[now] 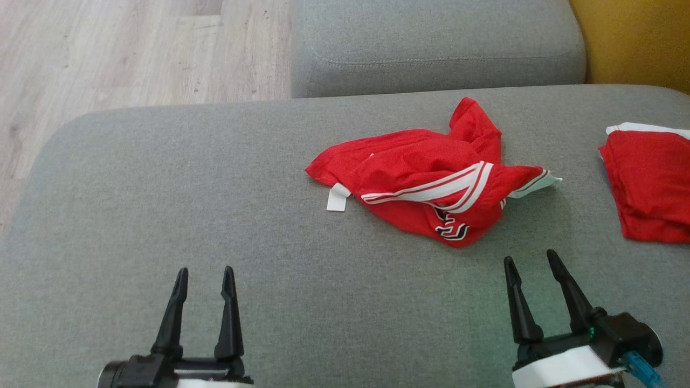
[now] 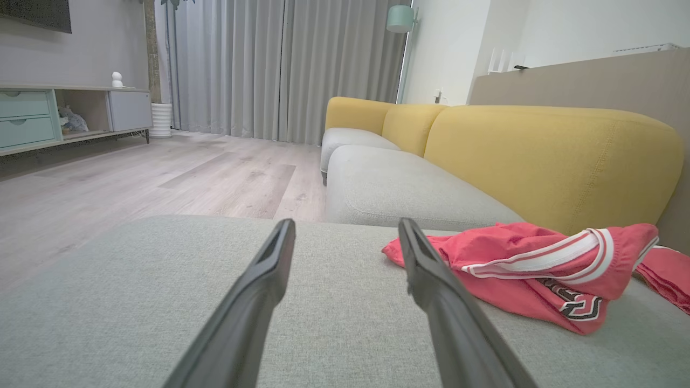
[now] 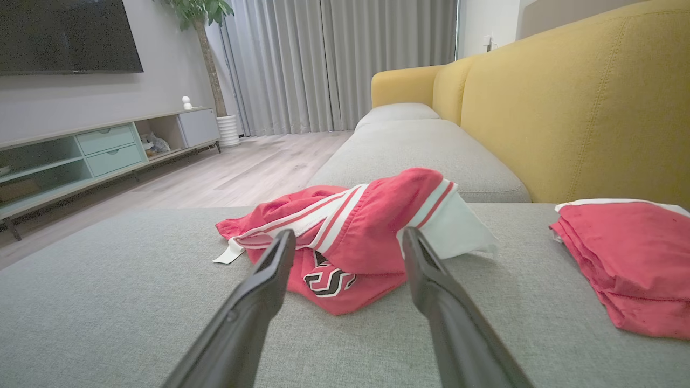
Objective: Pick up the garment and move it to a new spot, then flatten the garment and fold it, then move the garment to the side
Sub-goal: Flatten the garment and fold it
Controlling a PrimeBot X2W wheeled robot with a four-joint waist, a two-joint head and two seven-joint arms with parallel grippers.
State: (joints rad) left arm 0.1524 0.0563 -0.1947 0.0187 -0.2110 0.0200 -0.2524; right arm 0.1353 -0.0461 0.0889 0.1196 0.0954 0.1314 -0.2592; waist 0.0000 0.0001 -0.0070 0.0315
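Observation:
A crumpled red garment [image 1: 431, 172] with white stripes and a black-and-white logo lies bunched on the grey sofa cushion [image 1: 215, 215], right of centre. It also lies to the right in the left wrist view [image 2: 539, 264] and straight ahead in the right wrist view [image 3: 356, 231]. My left gripper [image 1: 206, 276] hovers open near the cushion's front edge, well to the garment's left, with nothing between its fingers. My right gripper [image 1: 532, 260] is open too, just in front of the garment's near right corner and apart from it.
A second red garment [image 1: 649, 183], folded, lies at the cushion's right edge. Another grey seat cushion [image 1: 431, 48] adjoins at the back, with the yellow backrest [image 1: 636, 37] to the right. Wooden floor [image 1: 108, 54] lies beyond the cushion's left edge.

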